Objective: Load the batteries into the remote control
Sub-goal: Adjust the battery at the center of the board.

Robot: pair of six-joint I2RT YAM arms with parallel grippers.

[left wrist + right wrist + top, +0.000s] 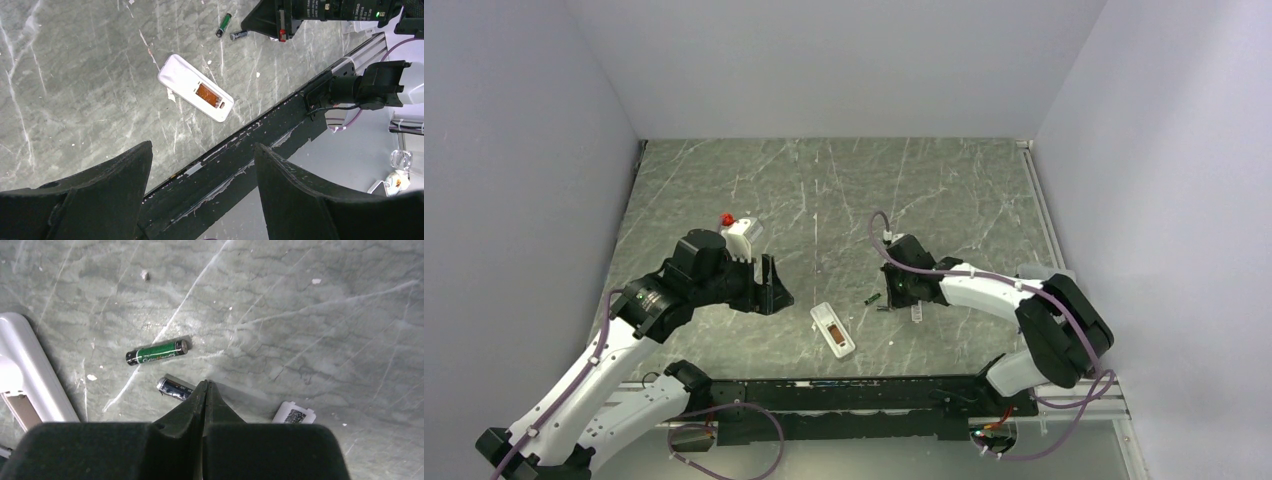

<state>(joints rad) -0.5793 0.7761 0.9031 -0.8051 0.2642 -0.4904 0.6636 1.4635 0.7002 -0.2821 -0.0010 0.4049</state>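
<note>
Right of centre on the grey marbled desk (pixel 944 190), both batteries lie loose: a green-and-black cylindrical cell (pixel 156 352) and a dark cylindrical cell (pixel 174 388), with the right tool (pixel 204 385) pinched closed, empty, its tip right at the dark one. The slim white plastic remote control (pixel 195 94) lies near, its orange bay empty; the left tool (pixel 202 147) hangs open, holding nothing. Looks like first pickup: the right tool must open, straddle one cell, then close.

remote (pixel 833 330): open table (pixel 824 190) on all sides, top face unobstructed. green battery (pixel 157 352): free all round. dark battery (pixel 175 388): near end partly covered by the right gripper (pixel 205 384), fingers pressed together. narrow gap between the two batteries. black rail (pixel 280 125) bounds the remote's near side.
</note>
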